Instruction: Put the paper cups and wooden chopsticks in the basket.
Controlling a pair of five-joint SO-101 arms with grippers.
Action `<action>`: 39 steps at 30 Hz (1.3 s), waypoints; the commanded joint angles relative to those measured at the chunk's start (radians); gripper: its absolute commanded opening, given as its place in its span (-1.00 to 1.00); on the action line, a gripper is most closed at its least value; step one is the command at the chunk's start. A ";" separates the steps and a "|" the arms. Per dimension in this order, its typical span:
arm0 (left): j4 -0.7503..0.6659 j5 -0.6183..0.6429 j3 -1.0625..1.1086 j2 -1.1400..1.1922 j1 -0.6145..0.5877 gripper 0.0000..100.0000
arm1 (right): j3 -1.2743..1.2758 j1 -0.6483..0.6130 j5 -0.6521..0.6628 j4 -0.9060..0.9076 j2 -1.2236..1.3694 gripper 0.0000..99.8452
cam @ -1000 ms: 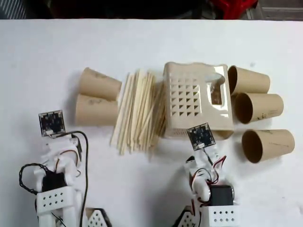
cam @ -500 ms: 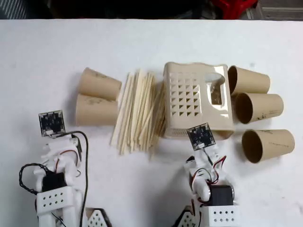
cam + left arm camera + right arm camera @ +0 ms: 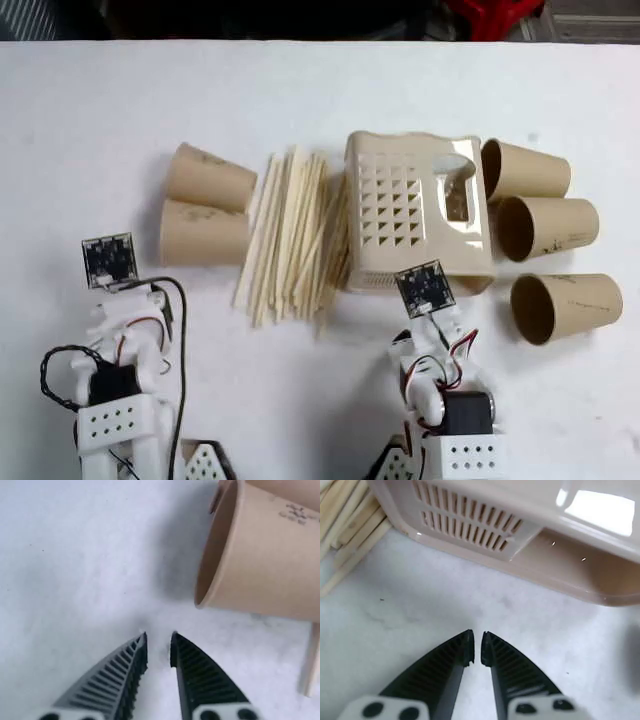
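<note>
- The white bench (image 3: pixel 320 90) holds everything, and none of it is in the basket yet.
- The basket (image 3: pixel 400 210) sits in the middle, with a side full of square holes facing up. It is tipped over.
- The chopsticks (image 3: pixel 295 235) lie in a loose pile just left of the basket. The pile's right edge touches it.
- Two cups lie on their sides left of the chopsticks, one cup (image 3: pixel 208 178) farther away and one cup (image 3: pixel 203 233) closer to the arms. They touch each other.
- Three more cups lie on their sides right of the basket, with their open ends facing it: a far cup (image 3: pixel 528 170), a middle cup (image 3: pixel 548 228) and a near cup (image 3: pixel 568 305).
- The left arm (image 3: pixel 115 350) sits low at the near edge, close to the nearer left-side cup.
- The left fingers (image 3: pixel 134 657) are almost pressed together with just a thin slit between them. They hold nothing and hang over bare bench, near that cup's open end (image 3: pixel 260 560).
- The right arm (image 3: pixel 438 370) sits right in front of the basket.
- The right fingers (image 3: pixel 457 657) are pinched nearly closed too, and they hold nothing. They point at the basket's slotted wall (image 3: pixel 470 520), with chopstick ends (image 3: pixel 345 530) off to one side.
</note>
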 commanded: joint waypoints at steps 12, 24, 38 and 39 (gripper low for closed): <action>-0.012 0.009 -0.005 -0.005 0.012 -0.81 | 0.008 -0.007 0.003 0.005 -0.004 -0.92; -0.012 0.009 -0.005 -0.005 0.012 -0.81 | -0.034 0.007 0.044 0.012 -0.005 -0.91; -0.012 0.009 -0.005 -0.005 0.012 -0.81 | -0.488 0.124 0.330 0.027 0.005 -0.91; -0.012 0.009 -0.005 -0.005 0.012 -0.81 | -0.531 0.124 0.319 0.027 0.019 -0.91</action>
